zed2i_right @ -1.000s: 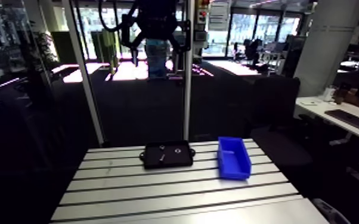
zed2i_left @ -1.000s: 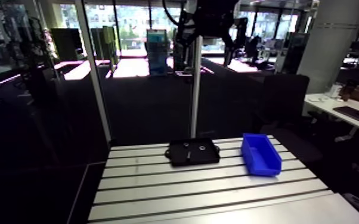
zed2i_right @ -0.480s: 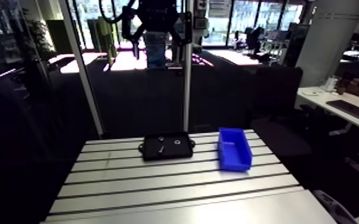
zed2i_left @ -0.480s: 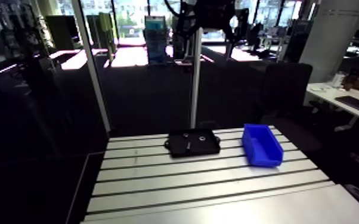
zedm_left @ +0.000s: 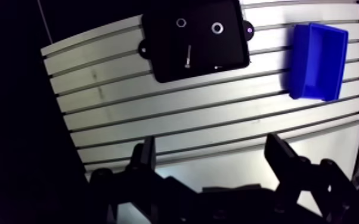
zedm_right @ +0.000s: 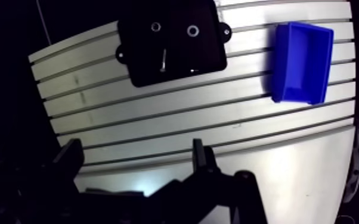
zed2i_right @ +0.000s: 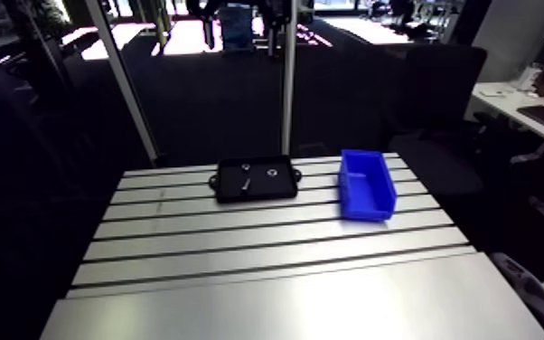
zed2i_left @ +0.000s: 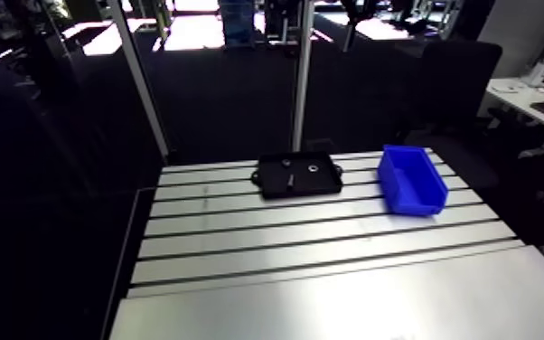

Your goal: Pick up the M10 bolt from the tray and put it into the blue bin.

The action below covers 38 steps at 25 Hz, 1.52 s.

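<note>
1. The table [zed2i_left: 330, 271] fills more of the arm view than it did just before, and it is seen from steeper above. The whole picture has shifted, so the camera moved and the things did not. I judge the arm is tipping toward the work, with the approach only begun.
2. A frame post [zed2i_left: 303, 81] rises at upper centre, at the table's far edge just behind the tray. A descent from that side could meet it.
3. The tray [zed2i_left: 298, 174], black, lies at upper centre, placed as earlier relative to the bin.
4. The blue bin [zed2i_left: 409, 179], upper right, is near the tray but apart from it. Its open top looks empty.
5. The gripper [zedm_left: 213, 161] has almost left the arm view, its fingers still showing at the top edge. In the wrist view its fingers [zedm_left: 149, 158] are spread with nothing between them, well short of the tray ahead.
6. The M10 bolt [zedm_left: 188, 56] lies flat in the tray, untouched.
7. Two ring-shaped parts [zedm_left: 181, 22] [zedm_left: 217, 27] lie beyond the bolt, apart from it and leaving room for a grasp.
</note>
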Each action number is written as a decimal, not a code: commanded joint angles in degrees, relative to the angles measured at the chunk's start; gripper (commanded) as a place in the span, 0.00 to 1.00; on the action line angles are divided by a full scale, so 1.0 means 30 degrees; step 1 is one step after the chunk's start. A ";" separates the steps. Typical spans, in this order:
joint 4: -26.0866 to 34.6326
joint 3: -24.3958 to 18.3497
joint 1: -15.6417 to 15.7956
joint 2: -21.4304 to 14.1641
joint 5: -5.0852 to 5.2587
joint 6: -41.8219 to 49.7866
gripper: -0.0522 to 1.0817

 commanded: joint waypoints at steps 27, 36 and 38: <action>-0.4969 0.1363 0.1744 0.4868 -0.1410 0.2441 0.05; -0.6580 0.2887 0.1685 0.5161 -0.1762 0.2294 0.05; -0.7020 0.3209 0.1568 0.5161 -0.1791 0.2353 0.05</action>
